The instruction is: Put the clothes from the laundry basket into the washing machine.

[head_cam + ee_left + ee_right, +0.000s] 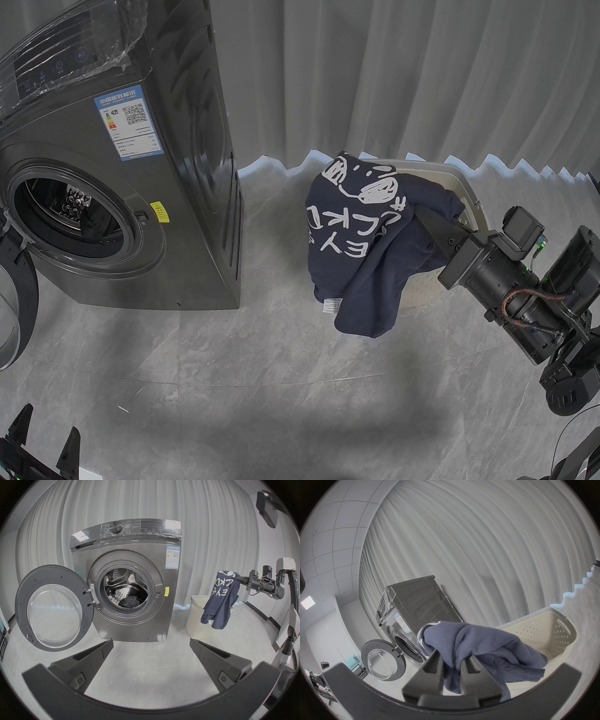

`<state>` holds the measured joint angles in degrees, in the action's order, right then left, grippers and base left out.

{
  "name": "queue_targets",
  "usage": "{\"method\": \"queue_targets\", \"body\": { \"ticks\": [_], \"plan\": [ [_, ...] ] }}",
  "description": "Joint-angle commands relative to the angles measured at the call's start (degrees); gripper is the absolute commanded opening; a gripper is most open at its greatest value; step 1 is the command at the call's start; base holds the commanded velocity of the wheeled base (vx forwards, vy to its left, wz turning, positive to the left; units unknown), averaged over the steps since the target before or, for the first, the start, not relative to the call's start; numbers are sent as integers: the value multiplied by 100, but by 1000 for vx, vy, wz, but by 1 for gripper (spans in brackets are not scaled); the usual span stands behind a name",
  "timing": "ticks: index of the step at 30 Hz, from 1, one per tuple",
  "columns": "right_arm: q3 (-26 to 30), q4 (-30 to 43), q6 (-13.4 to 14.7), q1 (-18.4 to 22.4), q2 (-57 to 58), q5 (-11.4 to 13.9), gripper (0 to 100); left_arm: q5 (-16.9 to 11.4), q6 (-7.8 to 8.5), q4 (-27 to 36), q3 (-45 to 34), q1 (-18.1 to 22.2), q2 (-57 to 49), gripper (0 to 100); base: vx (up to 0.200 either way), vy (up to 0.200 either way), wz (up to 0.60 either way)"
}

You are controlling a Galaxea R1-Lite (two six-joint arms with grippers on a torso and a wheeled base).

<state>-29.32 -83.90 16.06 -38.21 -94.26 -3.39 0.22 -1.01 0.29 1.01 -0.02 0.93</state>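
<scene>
Clothes: one navy garment (362, 250) with white print is lifted at the laundry basket (476, 203), bunched at its upper edge in the right tool (437, 226). That tool's fingers (432, 667) are nearly closed, with cloth pinched between them. The garment hangs down over the side of the basket nearer the washing machine (187, 156). Whether its hem touches the rim cannot be determined.

Basket: cream, perforated, standing on the grey tiled floor (250, 362) to the right of the machine and close to a pale curtain (406, 75).

Washing machine: dark grey front-loader, round door (53, 608) swung fully open to its left. A dark item (129, 600) lies low in the drum.

Left tool (150, 642): held low, facing the machine's open port and well apart from the basket. Its jaws are spread wide with nothing between them
</scene>
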Motion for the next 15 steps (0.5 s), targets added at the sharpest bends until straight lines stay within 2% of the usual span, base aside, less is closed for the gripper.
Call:
{"method": "queue_targets", "body": {
  "ticks": [1, 15],
  "plan": [
    [5, -4, 3, -3, -14, 5, 0, 4, -4, -3, -92, 2, -31, 100, 0, 200, 0],
    [-21, -4, 3, -3, -5, -4, 0, 4, -13, -3, -92, 2, -31, 100, 0, 200, 0]
  ]
}}
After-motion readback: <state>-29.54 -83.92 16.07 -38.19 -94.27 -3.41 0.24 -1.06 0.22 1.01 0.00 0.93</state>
